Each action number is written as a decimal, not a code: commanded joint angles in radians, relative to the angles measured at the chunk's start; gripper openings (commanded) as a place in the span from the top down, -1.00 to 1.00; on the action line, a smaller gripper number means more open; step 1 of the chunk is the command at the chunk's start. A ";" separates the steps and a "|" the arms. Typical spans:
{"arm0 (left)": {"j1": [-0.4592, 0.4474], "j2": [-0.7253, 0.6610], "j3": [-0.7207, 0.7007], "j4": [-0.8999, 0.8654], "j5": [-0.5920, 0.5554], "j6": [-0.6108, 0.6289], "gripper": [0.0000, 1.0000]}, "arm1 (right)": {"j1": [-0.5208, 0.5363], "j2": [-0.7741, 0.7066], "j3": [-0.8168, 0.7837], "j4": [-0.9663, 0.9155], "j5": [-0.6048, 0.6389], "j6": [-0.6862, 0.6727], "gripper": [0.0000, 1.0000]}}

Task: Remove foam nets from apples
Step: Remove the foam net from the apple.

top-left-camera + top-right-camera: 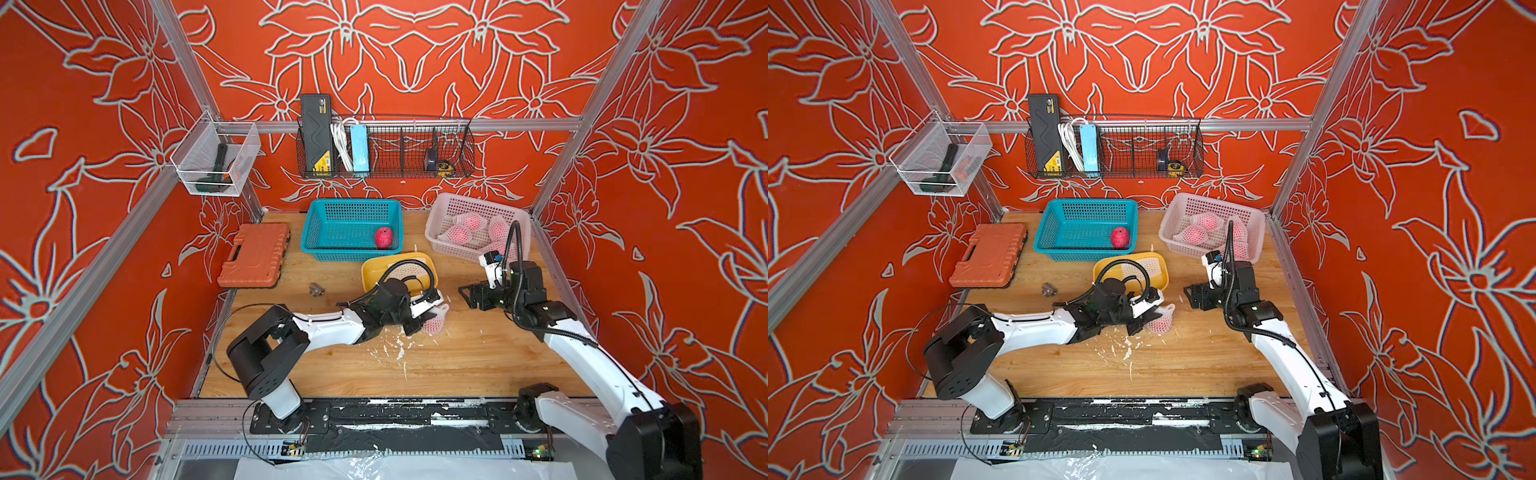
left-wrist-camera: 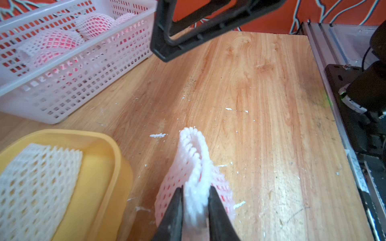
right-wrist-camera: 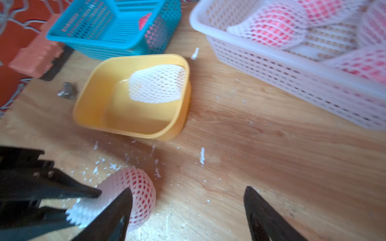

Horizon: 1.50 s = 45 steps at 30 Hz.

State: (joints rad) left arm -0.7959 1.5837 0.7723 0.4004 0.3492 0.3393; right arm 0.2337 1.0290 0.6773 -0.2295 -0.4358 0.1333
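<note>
**Net pinched at one end, apple awaits a second hold**

Closest to the left wrist lens, the left gripper (image 2: 196, 191) has its two black fingers (image 2: 177, 206) drawn almost together on the bunched, frilled end of a foam net (image 2: 194, 158). The grip is on mesh alone, not on fruit. The apple (image 3: 144, 187) inside shows red through the diamond holes. It rests on the table (image 1: 457, 365), slightly toward 3 o'clock of the table's centre in both top views, among foam crumbs (image 1: 399, 353).

The right gripper (image 3: 189, 189) hovers near the apple at about 2 o'clock in a top view, jaws spread wide and holding nothing.

At 12 o'clock of the apple sits the yellow tub (image 1: 374, 266) with one empty net (image 3: 156, 83). The blue basket (image 1: 316, 232) at 11 o'clock holds one bare apple (image 1: 383, 237). The white basket (image 1: 440, 208) at 1 o'clock holds several netted apples (image 1: 457, 235).

The step in hand looks like stripping this sleeve, and the task seems early. To do it well, the open jaws should come down square around the fruit's round body at the end away from the pinch, firmly enough to stop it rolling. The pinching arm then draws straight along the sleeve's axis, slowly, since this foam evidently sheds and may tear. Clamping too much mesh under the holding jaws would lock the sleeve on. Whether the far mouth of the net is open cannot be told.
</note>
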 commanded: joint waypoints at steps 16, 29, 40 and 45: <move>0.106 -0.230 -0.220 -0.005 0.019 0.022 0.64 | 0.097 0.135 0.058 -0.090 -0.477 -0.656 -0.56; 0.107 -0.279 -0.284 0.036 0.086 0.046 0.64 | 0.233 0.334 0.141 -0.068 -0.344 -0.859 -0.42; 0.106 -0.278 -0.285 0.063 0.085 0.044 0.64 | 0.276 0.457 0.209 -0.075 -0.393 -0.961 -0.16; 0.107 -0.268 -0.283 0.065 0.083 0.042 0.63 | 0.296 0.504 0.246 -0.129 -0.432 -1.027 0.02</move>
State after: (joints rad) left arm -0.6930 1.3212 0.4908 0.4370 0.4145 0.3676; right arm 0.5152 1.5116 0.8906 -0.3172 -0.8188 -0.8150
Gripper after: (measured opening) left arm 0.182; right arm 0.498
